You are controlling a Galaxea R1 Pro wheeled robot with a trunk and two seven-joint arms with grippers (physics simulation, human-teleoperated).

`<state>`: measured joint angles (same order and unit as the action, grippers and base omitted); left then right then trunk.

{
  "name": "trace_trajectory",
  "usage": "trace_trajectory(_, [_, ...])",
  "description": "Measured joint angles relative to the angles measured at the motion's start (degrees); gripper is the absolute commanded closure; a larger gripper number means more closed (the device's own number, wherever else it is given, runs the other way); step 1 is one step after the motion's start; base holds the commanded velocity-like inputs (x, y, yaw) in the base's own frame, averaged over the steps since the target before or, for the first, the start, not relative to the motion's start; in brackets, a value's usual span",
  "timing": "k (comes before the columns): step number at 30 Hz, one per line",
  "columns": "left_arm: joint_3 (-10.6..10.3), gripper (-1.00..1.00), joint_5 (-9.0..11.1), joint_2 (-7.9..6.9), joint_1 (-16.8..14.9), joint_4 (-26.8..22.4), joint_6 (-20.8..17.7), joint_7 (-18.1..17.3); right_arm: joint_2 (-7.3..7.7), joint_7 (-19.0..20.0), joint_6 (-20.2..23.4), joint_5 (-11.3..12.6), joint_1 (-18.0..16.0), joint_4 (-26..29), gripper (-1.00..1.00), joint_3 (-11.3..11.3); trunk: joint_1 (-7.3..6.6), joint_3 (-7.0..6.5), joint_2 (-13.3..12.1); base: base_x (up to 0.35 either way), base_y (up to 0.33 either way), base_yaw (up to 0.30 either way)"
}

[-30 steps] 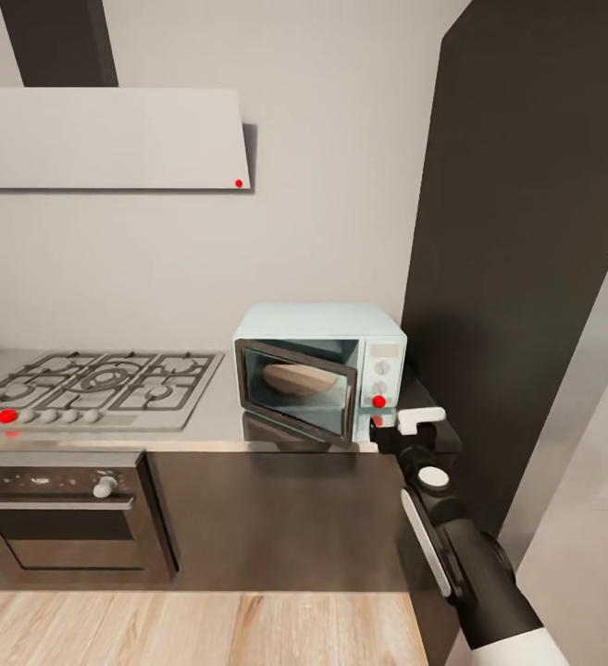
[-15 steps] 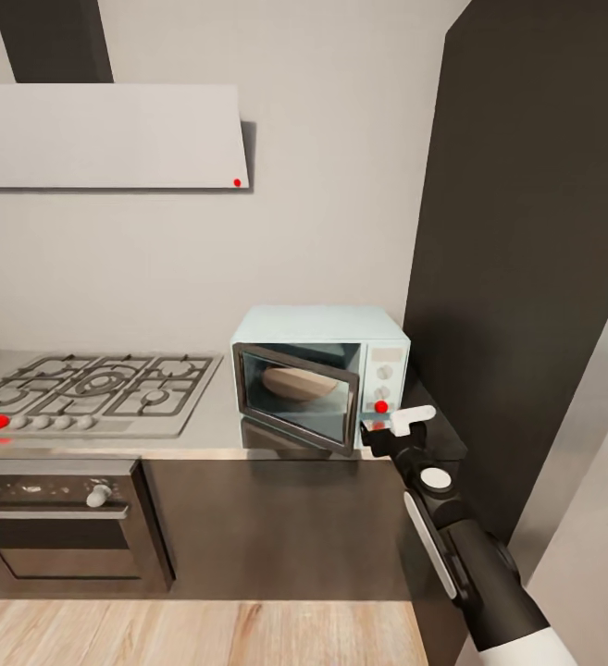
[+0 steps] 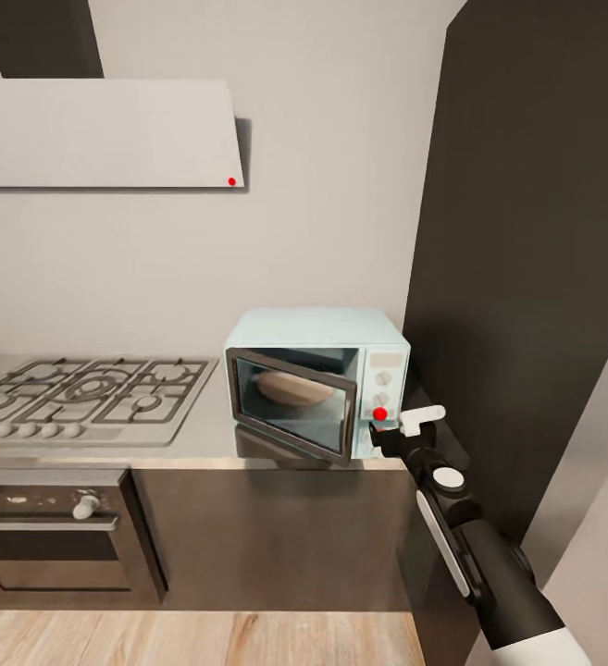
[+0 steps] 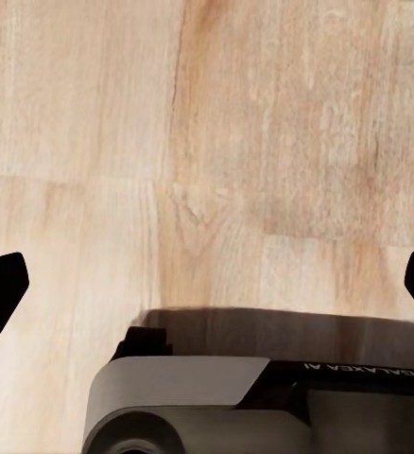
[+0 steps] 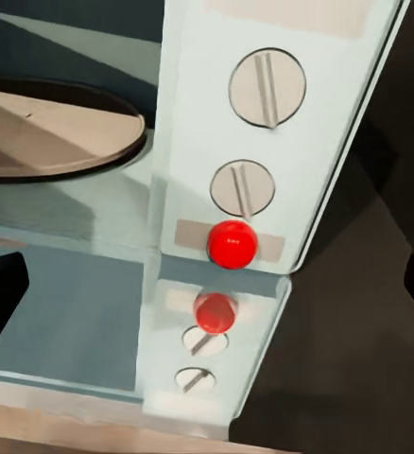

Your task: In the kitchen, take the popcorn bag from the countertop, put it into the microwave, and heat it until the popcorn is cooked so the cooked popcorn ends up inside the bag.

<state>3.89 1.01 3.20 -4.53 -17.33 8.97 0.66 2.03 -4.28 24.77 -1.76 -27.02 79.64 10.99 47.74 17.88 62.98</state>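
One gripper, the right gripper (image 3: 384,433), is hovering just in front of the microwave (image 3: 315,326) at its knob panel, with a red button (image 5: 232,243) straight ahead of it and its dark fingertips spread wide at the edges of the wrist view. Beyond it, the door (image 3: 290,402) is hanging ajar, and a tan, rounded shape inside is the turntable plate (image 3: 294,388). The microwave is sitting on the countertop (image 3: 206,425); the left gripper (image 4: 207,284), also wide open, is pointing at wooden floor (image 4: 264,142).
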Motion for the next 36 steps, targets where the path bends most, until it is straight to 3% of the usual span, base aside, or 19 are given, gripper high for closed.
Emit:
trace_trajectory(31, [-0.05, -1.0, -0.05, 0.0, 0.0, 0.03, 0.68, 0.0, 0.02, 1.66, 0.01, 0.01, 0.0, 0.0, -1.0, 0.01, 0.01, 0.0, 0.0, 0.062, 0.0, 0.0])
trace_trajectory(34, [-0.07, -1.0, -0.05, 0.0, 0.0, 0.01, 0.7, -0.01, 0.11, 5.43, 0.04, 0.1, -0.01, 0.0, -1.0, 0.13, 0.01, 0.0, 0.0, 0.0, 0.0, 0.0])
trace_trajectory(36, [-0.06, -1.0, -0.05, 0.0, 0.0, 0.0, 0.7, -0.01, 0.12, 11.97, 0.06, 0.08, -0.07, -0.04, -1.0, -1.9, 0.01, 0.0, 0.0, 0.0, 0.0, 0.0])
